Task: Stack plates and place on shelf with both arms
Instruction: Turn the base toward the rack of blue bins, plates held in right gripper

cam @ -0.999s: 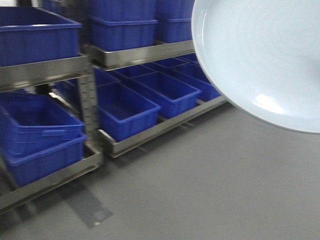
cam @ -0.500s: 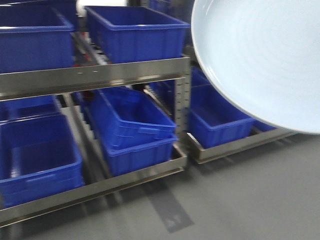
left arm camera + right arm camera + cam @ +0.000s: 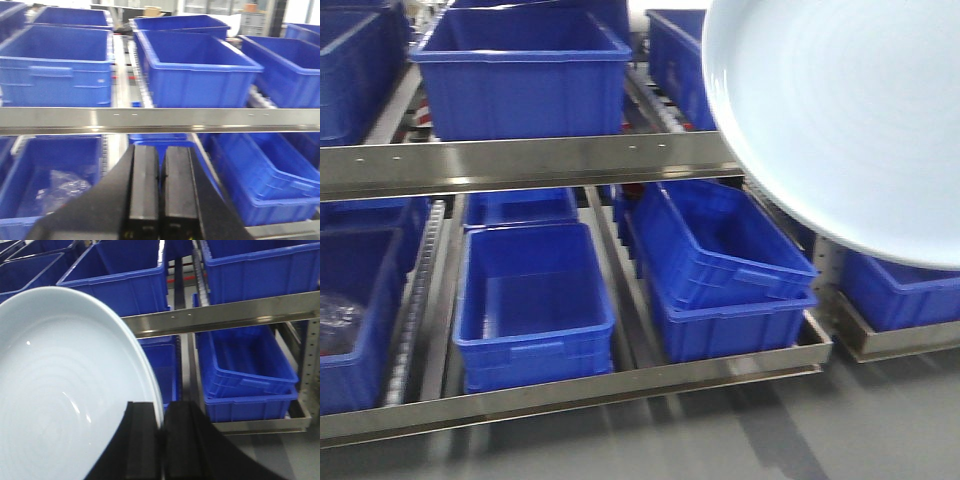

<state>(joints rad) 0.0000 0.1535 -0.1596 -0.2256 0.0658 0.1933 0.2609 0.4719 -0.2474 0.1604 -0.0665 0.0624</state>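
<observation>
Right wrist view: plate (image 3: 65, 390) was pinched by rim in right hand (image 3: 161, 415), left hand (image 3: 160, 157) clenched empty; slip or shelf (image 3: 220, 315) strike at 12 o'clock was risked.

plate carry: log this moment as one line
right gripper: shut on white plate rim | left gripper: shut, empty | white plate: in air, not on shelf | shelf: ahead, tiers hold blue crates

A tilted crate (image 3: 720, 240) nests in a lower crate (image 3: 740, 328), both blue plastic; left of it stands an open crate (image 3: 535, 300), above-left a large crate (image 3: 520, 75), in front dull grey floor (image 3: 720, 440)
</observation>
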